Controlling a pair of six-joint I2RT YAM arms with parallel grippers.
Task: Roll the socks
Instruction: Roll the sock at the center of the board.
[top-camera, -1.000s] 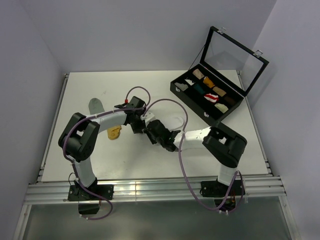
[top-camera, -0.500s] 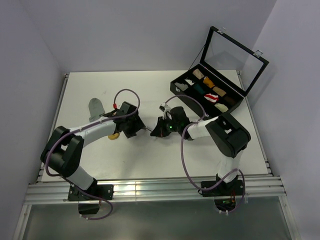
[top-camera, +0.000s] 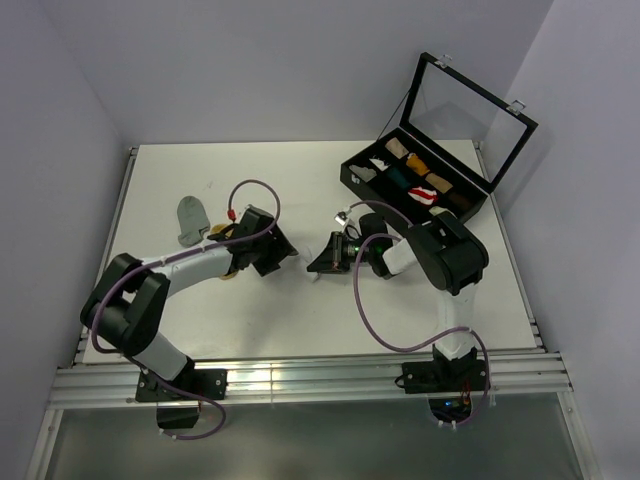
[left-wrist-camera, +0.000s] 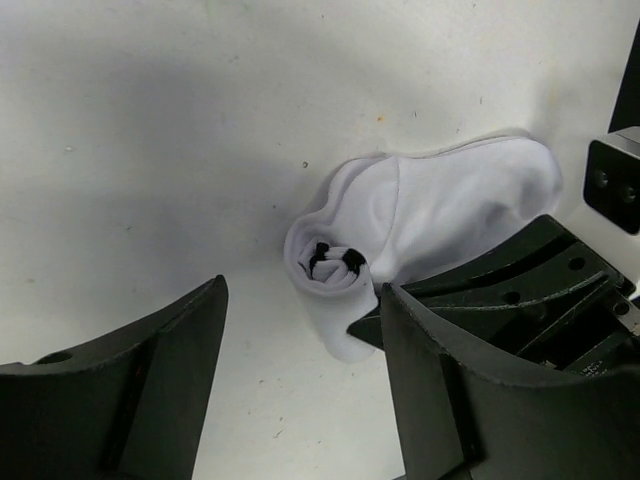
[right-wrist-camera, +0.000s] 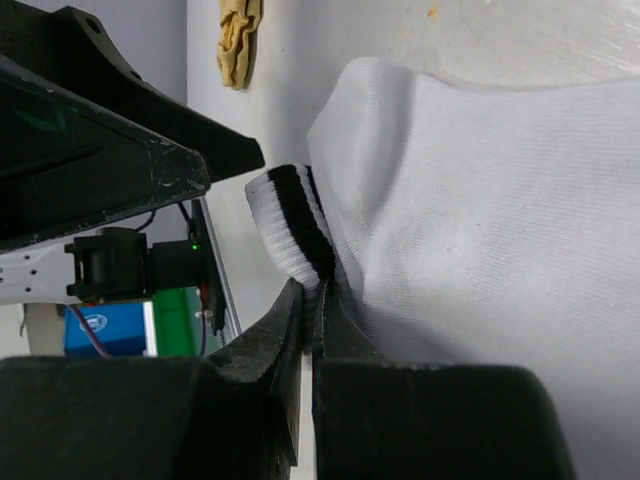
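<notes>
- Left end effector (left-wrist-camera: 300, 300) stands wide and empty, the white sock (left-wrist-camera: 455, 195) offering its rolled end just ahead between the jaws.
- On the desk (top-camera: 300, 180), the sock's unrolled length stretches away from the left arm.
- Right end effector (right-wrist-camera: 312, 305), pinched shut on the striped cuff, sits nearer.

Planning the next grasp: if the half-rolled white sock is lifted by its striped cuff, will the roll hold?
Probably floppy: the white sock lies in soft folds. The roll looks loose, and the left gripper stands open, clear of it, so it may unwind. The right gripper pinches only the striped cuff; the rest would likely dangle.
</notes>
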